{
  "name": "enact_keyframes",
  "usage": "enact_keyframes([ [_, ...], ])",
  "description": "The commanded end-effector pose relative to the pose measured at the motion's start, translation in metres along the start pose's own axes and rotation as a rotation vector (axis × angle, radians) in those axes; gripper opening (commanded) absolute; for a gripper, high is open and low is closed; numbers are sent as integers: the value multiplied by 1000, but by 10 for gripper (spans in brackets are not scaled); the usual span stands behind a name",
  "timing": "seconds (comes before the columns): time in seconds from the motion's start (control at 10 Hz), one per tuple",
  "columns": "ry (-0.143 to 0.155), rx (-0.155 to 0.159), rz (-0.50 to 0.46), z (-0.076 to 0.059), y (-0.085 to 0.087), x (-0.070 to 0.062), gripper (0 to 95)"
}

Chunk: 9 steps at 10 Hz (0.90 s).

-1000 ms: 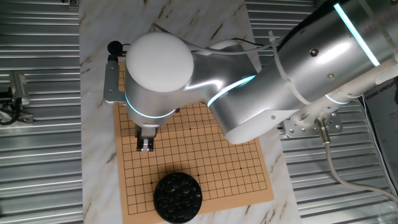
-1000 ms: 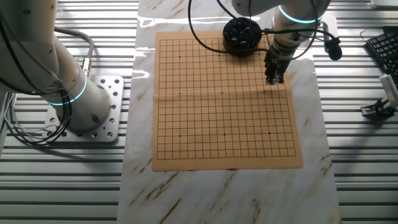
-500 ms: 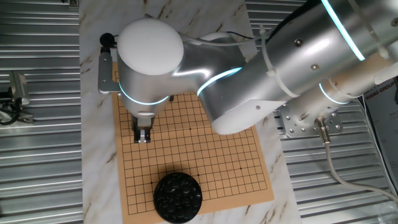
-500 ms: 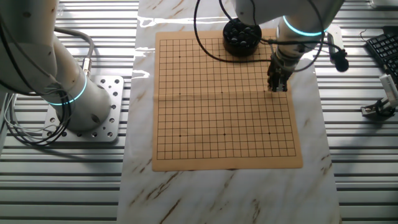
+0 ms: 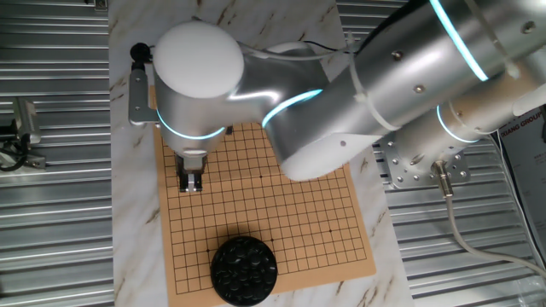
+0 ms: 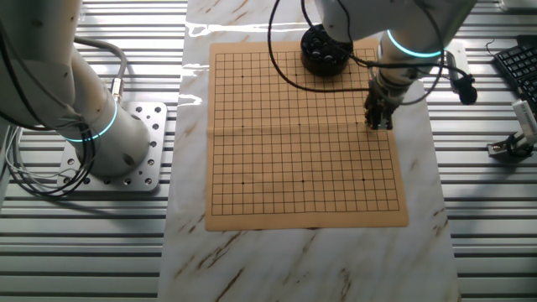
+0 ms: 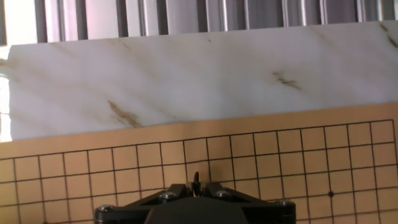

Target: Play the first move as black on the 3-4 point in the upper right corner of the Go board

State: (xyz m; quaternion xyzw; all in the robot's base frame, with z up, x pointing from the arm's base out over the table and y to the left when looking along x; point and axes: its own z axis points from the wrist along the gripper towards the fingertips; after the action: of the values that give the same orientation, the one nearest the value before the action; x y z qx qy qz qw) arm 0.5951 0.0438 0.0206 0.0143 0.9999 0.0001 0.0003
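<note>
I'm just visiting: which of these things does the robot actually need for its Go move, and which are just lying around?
Needed: Go board, bowl of stones, gripper, black stone apparently pinched in it.
Just lying about: keyboard at the edge, marble sheet under the board.

The gripper [image 7: 196, 186] is seen at the bottom edge above the Go board [image 7: 273, 155], its fingers drawn close together. Beyond the board's edge, a marble slab [image 7: 199, 74] is shown.
</note>
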Motion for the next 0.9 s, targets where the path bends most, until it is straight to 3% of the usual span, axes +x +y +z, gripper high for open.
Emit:
enact_keyframes([
  [0.1,3,-1,-3,1,-1,-4,0],
  [0.9,10,-10,4,-7,5,-17,0],
])
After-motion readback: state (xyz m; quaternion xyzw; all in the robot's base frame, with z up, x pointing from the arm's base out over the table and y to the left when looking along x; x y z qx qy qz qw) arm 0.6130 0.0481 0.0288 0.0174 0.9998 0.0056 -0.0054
